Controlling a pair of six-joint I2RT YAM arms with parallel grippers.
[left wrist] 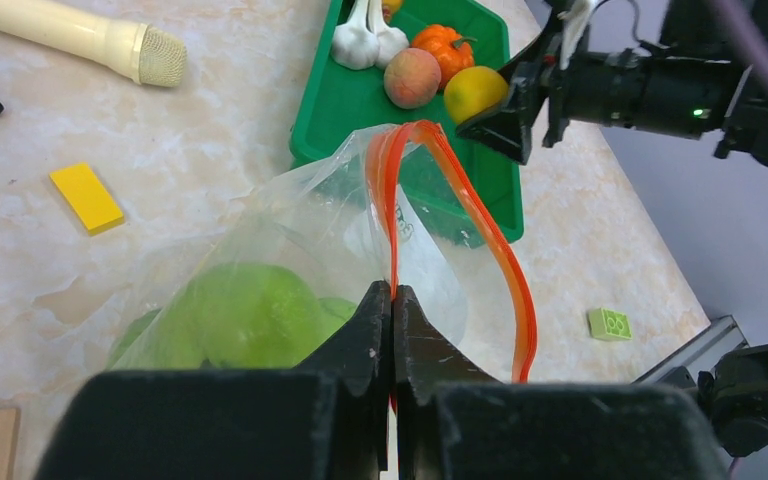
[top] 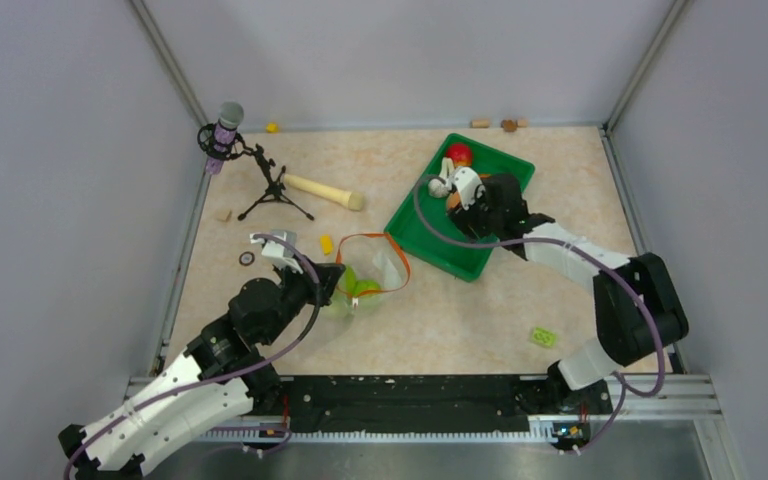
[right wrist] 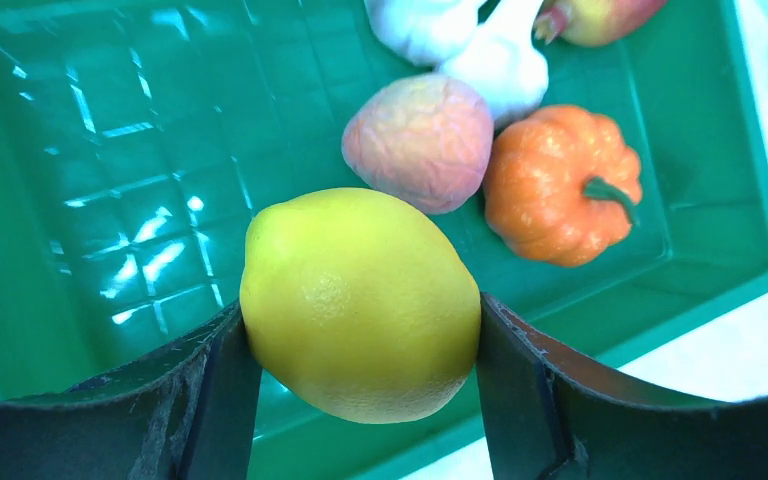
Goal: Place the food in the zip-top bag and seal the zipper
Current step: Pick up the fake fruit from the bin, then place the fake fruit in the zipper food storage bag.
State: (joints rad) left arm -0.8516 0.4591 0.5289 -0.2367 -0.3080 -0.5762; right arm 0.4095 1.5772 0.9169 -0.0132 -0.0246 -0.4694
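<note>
The left arm [top: 195, 385] is angling forward and to the right from its base, low over the bench [top: 480, 315], with its elbow folded. The left fingers [left wrist: 380, 318] are pressing together on the zipper [left wrist: 480, 225]. They are pinching the orange-red strip at the left side of the zip-top bag [left wrist: 290, 215], and the mouth is standing up in an open loop. The right arm [top: 572, 257] is arching over its base and stretching left to the green tray [top: 430, 247], its wrist tilting down over the tray's middle. The right fingers [top: 457, 199] are gripping the yellow lemon [right wrist: 360, 305], one on each side, over the tray floor. The lemon is hanging clear of that floor.

The top view is showing the layout. The bag is lying just beside the tray's near-left corner and the red apple [top: 459, 154] is sitting at the tray's far end. A cream microphone [top: 322, 191] is lying farther left, next to a microphone stand [top: 260, 185]. The left wrist view is giving what the top view is leaving small. Green apples [left wrist: 240, 315] are lying inside the bag behind the clear film. A yellow block [left wrist: 86, 197] is lying on the bench to the left and a green block [left wrist: 610, 323] to the right. Only the right wrist view is showing the lemon's neighbours closely. The peach [right wrist: 418, 140] is sitting just beside the orange pumpkin [right wrist: 560, 185], and the white garlic [right wrist: 460, 40] is lying just beyond them.
</note>
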